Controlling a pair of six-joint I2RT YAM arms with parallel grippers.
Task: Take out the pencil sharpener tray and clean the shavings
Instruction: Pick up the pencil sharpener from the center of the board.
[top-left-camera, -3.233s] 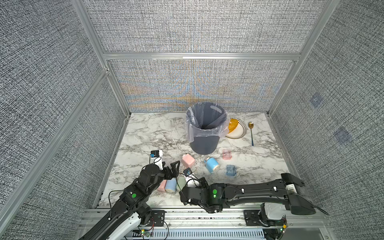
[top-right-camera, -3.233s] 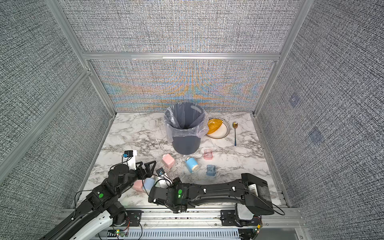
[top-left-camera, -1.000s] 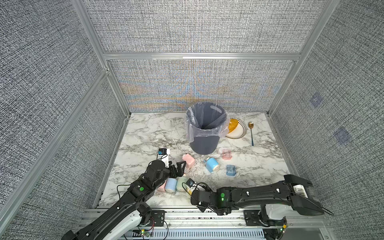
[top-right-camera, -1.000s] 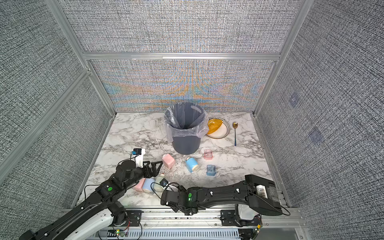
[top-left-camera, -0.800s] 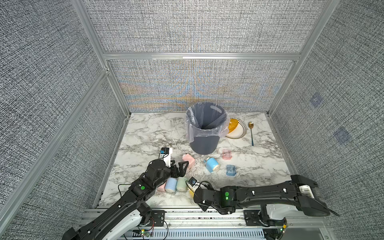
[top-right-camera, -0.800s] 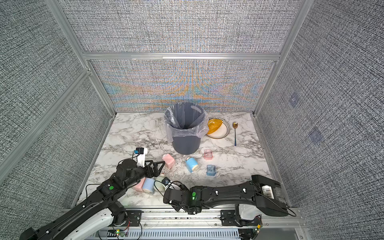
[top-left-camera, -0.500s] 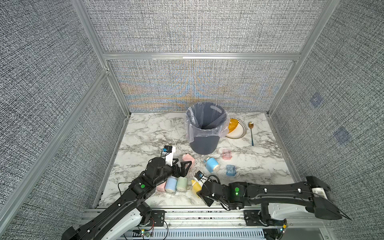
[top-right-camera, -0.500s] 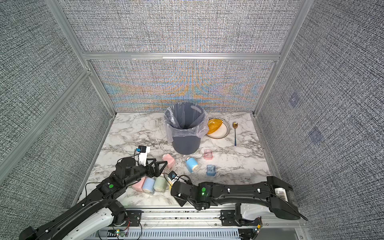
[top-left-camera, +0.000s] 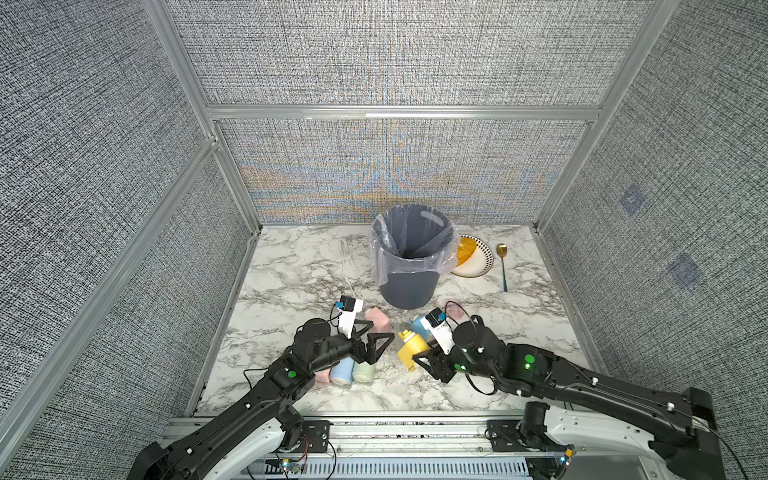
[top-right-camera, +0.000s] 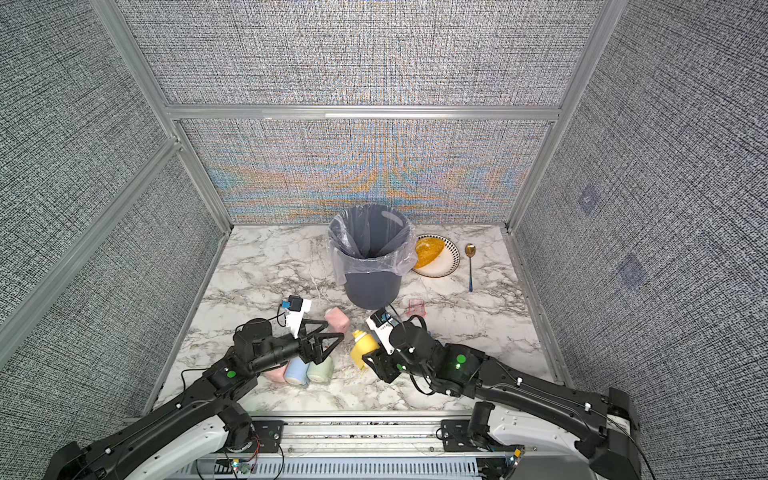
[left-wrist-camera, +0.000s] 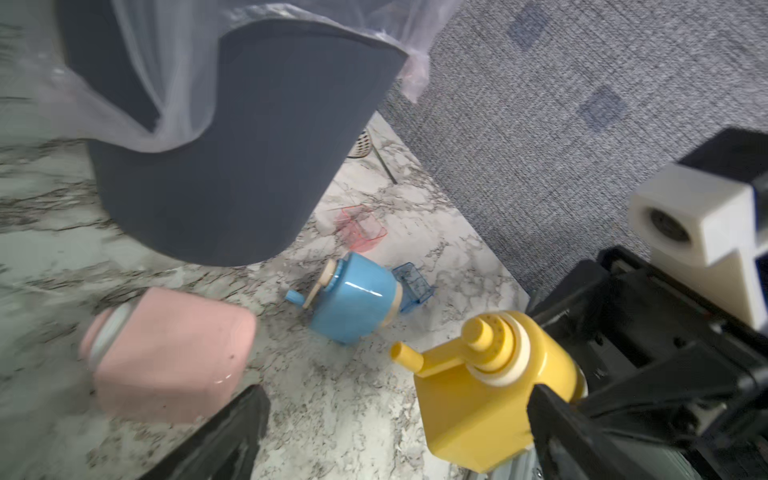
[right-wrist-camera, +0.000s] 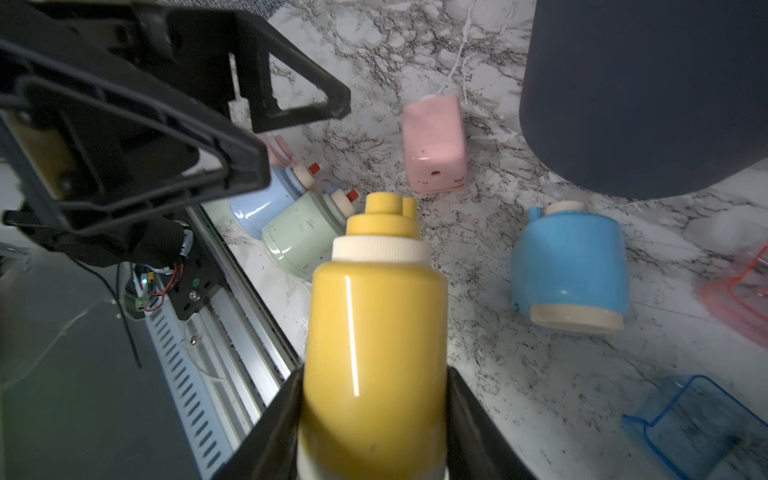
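My left fingers (top-left-camera: 377, 337) are spread wide and hold nothing, up above the white marble counter (top-left-camera: 291, 274). Just right of them hangs the yellow plastic pencil sharpener (top-left-camera: 409, 348). Its long way runs from them toward my right side, handle end nearest them. My right fingers (right-wrist-camera: 274, 424) squeeze its other end. I cannot see its tray, but I think my right fingers are best placed to pull it.
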